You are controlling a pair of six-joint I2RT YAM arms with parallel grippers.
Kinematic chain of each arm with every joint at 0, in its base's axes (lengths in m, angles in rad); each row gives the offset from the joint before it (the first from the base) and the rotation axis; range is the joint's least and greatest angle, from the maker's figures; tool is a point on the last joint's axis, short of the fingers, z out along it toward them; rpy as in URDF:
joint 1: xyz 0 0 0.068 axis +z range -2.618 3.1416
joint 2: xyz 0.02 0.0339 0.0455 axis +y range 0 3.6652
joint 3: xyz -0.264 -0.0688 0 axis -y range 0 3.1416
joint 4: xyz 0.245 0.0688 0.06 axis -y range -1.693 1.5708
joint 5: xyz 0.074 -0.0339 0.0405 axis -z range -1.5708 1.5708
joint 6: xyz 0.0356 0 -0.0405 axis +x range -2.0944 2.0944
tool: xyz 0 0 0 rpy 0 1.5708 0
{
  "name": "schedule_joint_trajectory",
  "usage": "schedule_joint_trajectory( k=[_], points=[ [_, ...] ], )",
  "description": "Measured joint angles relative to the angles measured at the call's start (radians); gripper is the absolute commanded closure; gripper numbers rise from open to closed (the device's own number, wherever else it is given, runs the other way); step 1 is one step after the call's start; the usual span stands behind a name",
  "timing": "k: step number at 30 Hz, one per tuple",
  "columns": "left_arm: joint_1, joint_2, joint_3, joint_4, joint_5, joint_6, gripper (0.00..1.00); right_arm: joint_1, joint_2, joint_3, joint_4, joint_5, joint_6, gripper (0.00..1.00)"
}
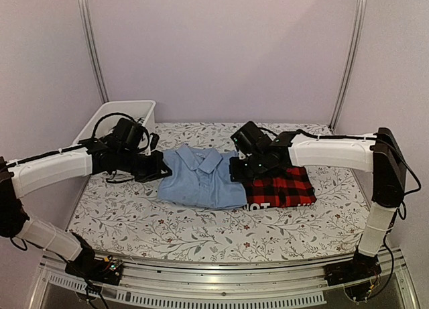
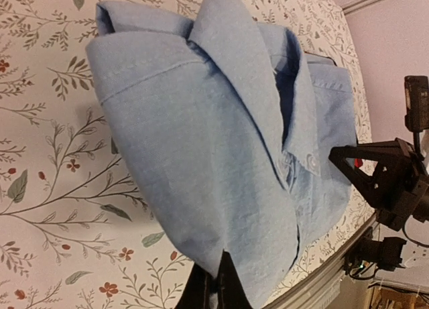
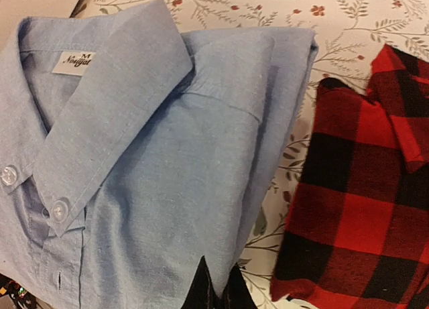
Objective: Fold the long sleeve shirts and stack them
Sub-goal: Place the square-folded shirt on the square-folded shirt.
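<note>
A folded light blue shirt (image 1: 201, 177) is held up above mid-table, collar toward the back. A folded red-and-black plaid shirt (image 1: 280, 188) lies just right of it. My left gripper (image 1: 159, 168) is shut on the blue shirt's left edge (image 2: 221, 255), its black fingertips pinching the cloth. My right gripper (image 1: 236, 169) is shut on the blue shirt's right edge (image 3: 221, 282). In the right wrist view the blue shirt (image 3: 154, 175) shows its white label and buttons, with the plaid shirt (image 3: 362, 208) to the right.
A white plastic bin (image 1: 120, 119) stands at the back left of the floral tablecloth (image 1: 167, 222). Purple walls close in the back and sides. A metal rail (image 1: 214, 279) runs along the near edge.
</note>
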Motion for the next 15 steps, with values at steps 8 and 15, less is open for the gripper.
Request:
schedule_joint_trajectory(
  k=[8, 15],
  points=[
    [-0.157, 0.273, 0.243, 0.104, -0.037, -0.060, 1.00, -0.182, -0.246, -0.200, -0.016, 0.040, -0.046, 1.00],
    [-0.249, 0.542, 0.505, 0.147, -0.060, -0.085, 1.00, -0.317, -0.401, -0.344, -0.026, 0.068, -0.084, 1.00]
  ],
)
